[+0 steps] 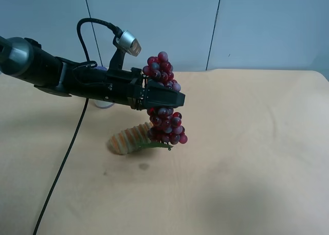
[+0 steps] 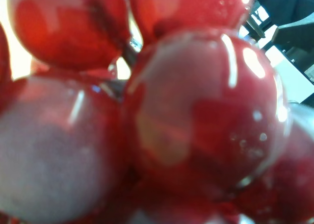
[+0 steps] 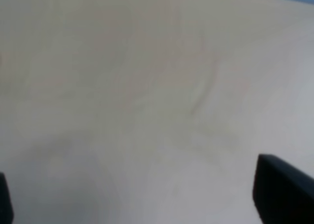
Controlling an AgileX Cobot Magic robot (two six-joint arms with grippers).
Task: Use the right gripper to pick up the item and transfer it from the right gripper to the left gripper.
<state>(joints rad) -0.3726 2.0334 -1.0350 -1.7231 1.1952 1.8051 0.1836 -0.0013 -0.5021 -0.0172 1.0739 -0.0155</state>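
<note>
1. Exterior high view. Pale blue-grey wall panels (image 1: pixel 154 19) are recorded behind a beige table (image 1: pixel 257 168).
   - One black arm, with a silver cylinder (image 1: pixel 129 43) above its wrist, is seen reaching in from this view's left. It is taken to be the left arm, because the left wrist view is filled with grapes.
   - The left gripper (image 1: pixel 165 98) is clenched across the middle of the item (image 1: pixel 169 127).
   - The item is held clear above the table, with grapes showing above and below the jaws and the green leaf (image 1: pixel 157 146) hanging at its low end.
   - A ribbed loaf-shaped object (image 1: pixel 126 140) lies on the table behind the leaf. A white can (image 1: pixel 103 102) is partly hidden by the arm.
   - No second arm is in this view.

2. Right wrist view. Only blurred table surface (image 3: pixel 147 87) is shown.
   - The right gripper (image 3: pixel 142 204) is released. Its dark fingertips (image 3: pixel 282 189) stand well apart at the frame's edges, with nothing between them.

3. Left wrist view. The frame is filled by glossy red grapes of the item (image 2: pixel 196 111), close against the lens. The fingers themselves are not visible here.

4. Assessment. The handover is judged complete or at its closing step, since the item is carried by the left gripper alone. For the next move, a firm grip and a steady arm are called for, because the bunch hangs loosely and could swing or slip.
</note>
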